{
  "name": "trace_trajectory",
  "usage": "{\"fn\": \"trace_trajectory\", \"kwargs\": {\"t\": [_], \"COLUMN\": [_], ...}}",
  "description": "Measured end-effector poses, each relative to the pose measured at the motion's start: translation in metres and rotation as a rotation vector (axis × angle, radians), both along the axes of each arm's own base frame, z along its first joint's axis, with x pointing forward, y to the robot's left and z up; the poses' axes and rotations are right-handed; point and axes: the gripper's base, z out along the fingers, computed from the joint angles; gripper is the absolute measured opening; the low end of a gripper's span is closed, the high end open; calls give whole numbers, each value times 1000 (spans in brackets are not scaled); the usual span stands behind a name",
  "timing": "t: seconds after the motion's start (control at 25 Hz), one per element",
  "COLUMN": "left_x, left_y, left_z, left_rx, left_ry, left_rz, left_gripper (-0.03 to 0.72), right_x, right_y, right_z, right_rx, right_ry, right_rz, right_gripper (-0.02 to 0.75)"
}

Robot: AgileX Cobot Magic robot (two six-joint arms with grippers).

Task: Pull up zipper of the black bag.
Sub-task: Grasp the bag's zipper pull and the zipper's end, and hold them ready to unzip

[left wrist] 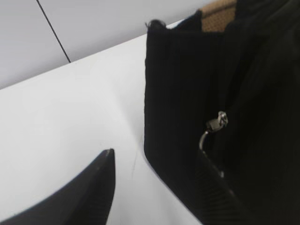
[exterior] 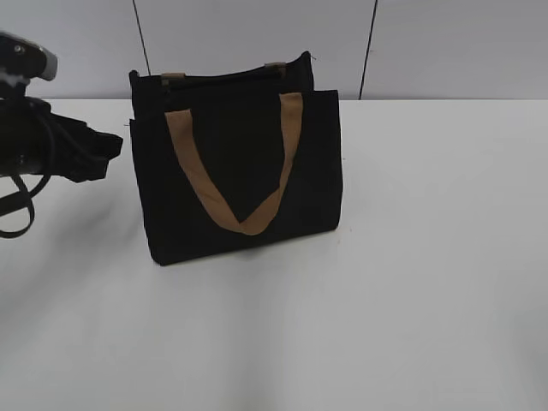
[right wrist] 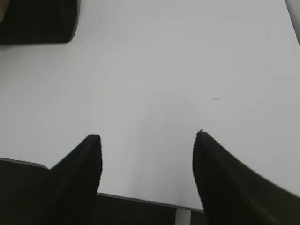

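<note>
A black bag [exterior: 240, 171] with tan handles stands upright on the white table [exterior: 411, 257] in the exterior view. In the left wrist view the bag's side [left wrist: 187, 108] fills the right half, with a small metal zipper pull [left wrist: 216, 124] hanging on it. My left gripper [left wrist: 157, 157] is open, its right finger below the pull in that view but still short of the bag, its left finger over bare table. In the exterior view the left arm [exterior: 51, 145] sits left of the bag. My right gripper [right wrist: 147, 140] is open and empty over the table; a bag corner [right wrist: 37, 21] shows top left.
A pale wall with dark seams [exterior: 368, 51] rises behind the table. The table's near edge [right wrist: 140, 199] shows under the right gripper.
</note>
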Motion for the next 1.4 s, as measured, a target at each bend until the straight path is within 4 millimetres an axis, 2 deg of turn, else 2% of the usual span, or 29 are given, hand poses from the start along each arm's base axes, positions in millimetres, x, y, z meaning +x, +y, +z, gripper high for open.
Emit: {"fn": "trace_trajectory", "kwargs": {"t": [0.28,0.52,0.8,1.0,1.2,1.4], "left_x": [-6,1,7,16,24,26], "left_y": [-7,-12,-19,-23,-25,-27], "left_z": [-39,-72,-99,-104,-100,-109], "left_rx": [-81,-151,-222,-250,-253,-248], "left_ry": [37,60,36,10,-17,2], "left_rz": [-60,-97,-153,-175,-181,-194], "left_gripper": [466,468,452,423,353,303], "right_x": [0,0,0,0,0,0], "right_y": [1,3,3,3,3,3], "right_z": [0,0,0,0,0,0], "right_rx": [7,27,30,30,31,31], "right_ry": [0,2,2,2,2,2], "right_rz": [4,17,19,19,20,20], "right_gripper": [468,468,468,468,468,468]}}
